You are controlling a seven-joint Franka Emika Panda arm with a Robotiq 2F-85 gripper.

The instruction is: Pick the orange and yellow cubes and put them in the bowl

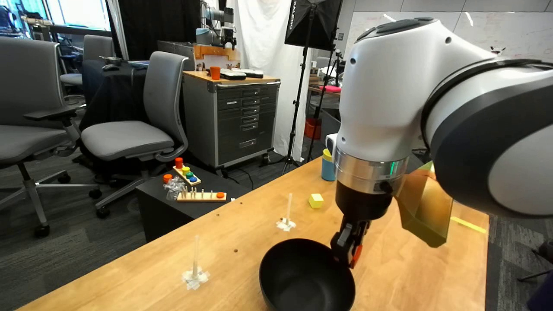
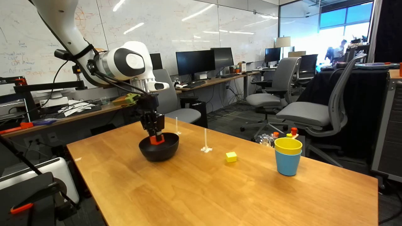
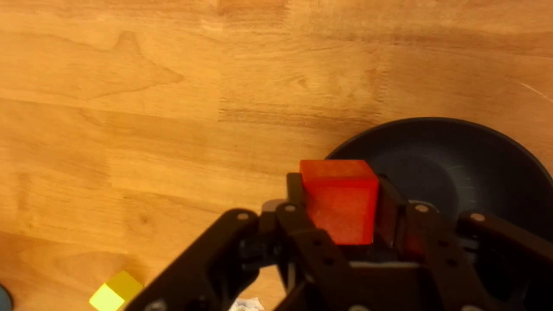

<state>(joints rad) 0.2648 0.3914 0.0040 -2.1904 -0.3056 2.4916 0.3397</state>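
Wrist view gives you the relation that matters: your gripper (image 3: 342, 198) clasps the orange cube (image 3: 340, 214) with a finger against each of two sides, and the bowl (image 3: 432, 155) lies below it, spreading to the right. The cube covers part of the bowl's left edge there, so the bowl's middle is rightward from your grip. In an exterior view you see the orange cube (image 2: 157, 140) within the outline of the bowl's mouth; in an exterior view the orange cube (image 1: 357, 255) is a red sliver partly hidden by a finger, just beside the rim. From these you cannot tell whether it hangs wholly over the mouth, or whether anything touches the rim.

You likely need a short shift toward the bowl's middle before letting go; drop straight down from here and a finger or the cube may catch the edge. With no evident long axis on the cube, no turn seems called for; a sideways correction should be enough.

Your second piece, the yellow cube (image 3: 116, 291), sits on the table (image 2: 194, 194) on the side of the gripper away from the bowl, well apart from both, between an upright stick (image 2: 205, 138) and the yellow-over-blue cups (image 2: 287, 161).
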